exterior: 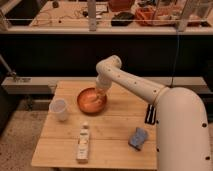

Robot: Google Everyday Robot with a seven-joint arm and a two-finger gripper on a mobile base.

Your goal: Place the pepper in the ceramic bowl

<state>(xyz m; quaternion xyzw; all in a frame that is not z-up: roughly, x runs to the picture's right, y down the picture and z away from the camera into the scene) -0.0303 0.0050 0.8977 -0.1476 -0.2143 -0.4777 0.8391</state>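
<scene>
Gripper (100,91) low over the upper-right rim of the ceramic bowl (79,102), centre-left of frame, arm reaching in from the right; clenched or released: cannot tell, the tool end merges with the bowl's glaze. Pepper: not separable from the bowl's orange-brown; it is either at the gripper or already lying in the bowl, cannot say which; not seen lying on the wooden table (117,117).

Handling, judged: pepper light, smooth-skinned and somewhat slippery, firm but bruisable, tapered so it can roll or pivot; best taken across the middle of its length, moderate squeeze, let go low so it does not bounce out. Bowl rigid, glossy, chip-prone; a knock on the rim could slide it on the wood.

Containers: bowl shows nothing distinct inside beyond its own sheen; translucent white plastic cup (59,109) left of the bowl, apart from it, nothing visible in it; white bottle (83,145) lying on its side, lower left of centre; blue sponge (138,137) lower right.
</scene>
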